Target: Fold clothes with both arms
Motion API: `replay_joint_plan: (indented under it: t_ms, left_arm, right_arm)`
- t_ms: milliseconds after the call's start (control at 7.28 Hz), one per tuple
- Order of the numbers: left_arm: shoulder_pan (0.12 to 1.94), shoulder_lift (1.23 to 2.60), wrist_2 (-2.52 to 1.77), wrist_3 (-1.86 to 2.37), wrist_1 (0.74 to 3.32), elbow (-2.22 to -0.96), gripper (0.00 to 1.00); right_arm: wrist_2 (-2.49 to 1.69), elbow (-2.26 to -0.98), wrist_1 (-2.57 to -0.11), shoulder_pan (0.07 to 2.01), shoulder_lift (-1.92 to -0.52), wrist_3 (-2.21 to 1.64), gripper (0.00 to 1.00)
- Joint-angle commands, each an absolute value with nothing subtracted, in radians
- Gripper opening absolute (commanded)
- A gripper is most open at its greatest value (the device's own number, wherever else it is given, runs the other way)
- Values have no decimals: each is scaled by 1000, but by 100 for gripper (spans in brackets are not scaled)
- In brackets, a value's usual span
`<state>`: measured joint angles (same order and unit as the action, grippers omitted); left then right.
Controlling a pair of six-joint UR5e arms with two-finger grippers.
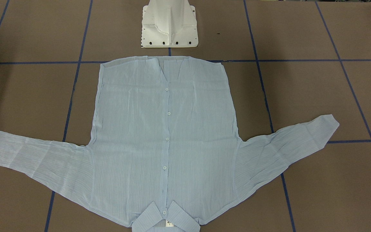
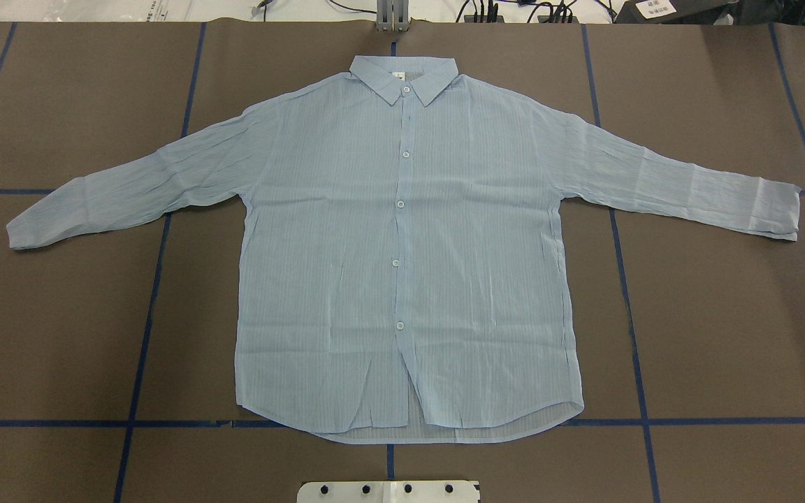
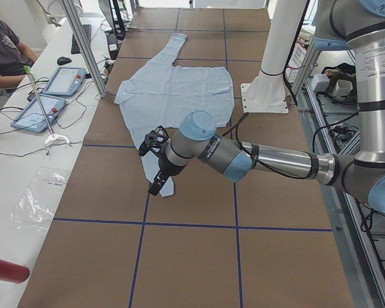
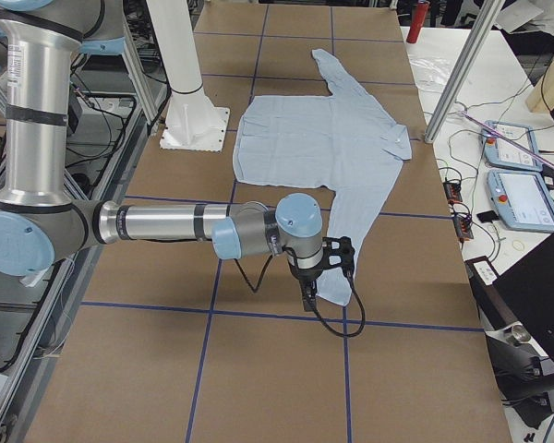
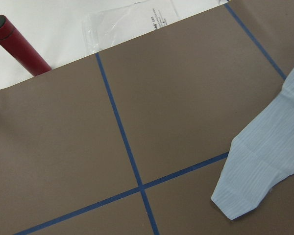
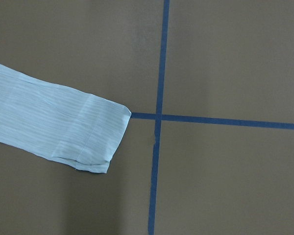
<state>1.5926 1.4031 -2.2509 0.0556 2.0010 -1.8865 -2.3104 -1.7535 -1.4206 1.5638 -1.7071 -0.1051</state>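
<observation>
Front-facing view: the shirt (image 1: 163,135) lies flat, buttoned and face up on the brown tabletop (image 1: 317,96). Its collar (image 1: 155,220) is at 6 o'clock and its hem at 12 o'clock, just short of the white base (image 1: 169,29). Overhead view: the collar is at 12 o'clock and the hem at 6 o'clock, overlapping a blue tape line (image 2: 724,421). The left sleeve (image 2: 130,181) is spread toward 8 o'clock and the right sleeve (image 2: 682,181) toward 4 o'clock. Left view: the left arm (image 3: 276,160) reaches high over the tabletop. The left tool (image 3: 156,186) points down at the end of the left sleeve; whether it is released or clenched cannot be told, but it does not touch the cloth. Right view: the right arm (image 4: 166,223) reaches out likewise. The right tool (image 4: 307,297) points down just beside the end of the right sleeve, whether released or clenched equally impossible to tell. Left wrist view: the left cuff (image 5: 250,186) lies at 4 o'clock, near a tape crossing; a red cylinder (image 5: 19,46) lies at 10 o'clock, off the tabletop. Right wrist view: the right cuff (image 6: 93,137) lies flat at 8 o'clock, its corner meeting a tape line.
</observation>
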Motion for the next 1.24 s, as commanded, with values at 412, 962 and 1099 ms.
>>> replay_joint_plan:
  t_ms: [412, 962, 1099]
  left_arm:
    - [1588, 1396, -2283, 51, 1967, -1876, 100]
    - [1589, 1394, -2281, 52, 1977, -1881, 100]
    - [1588, 1394, -2281, 52, 1976, -1881, 100]
  right_arm:
    - [-2350, -1758, -1483, 1563, -1712, -117, 100]
    - [-2356, -1660, -1344, 1523, -1690, -120, 100]
    - [-2390, -1614, -1329, 1505, -1671, -147, 100]
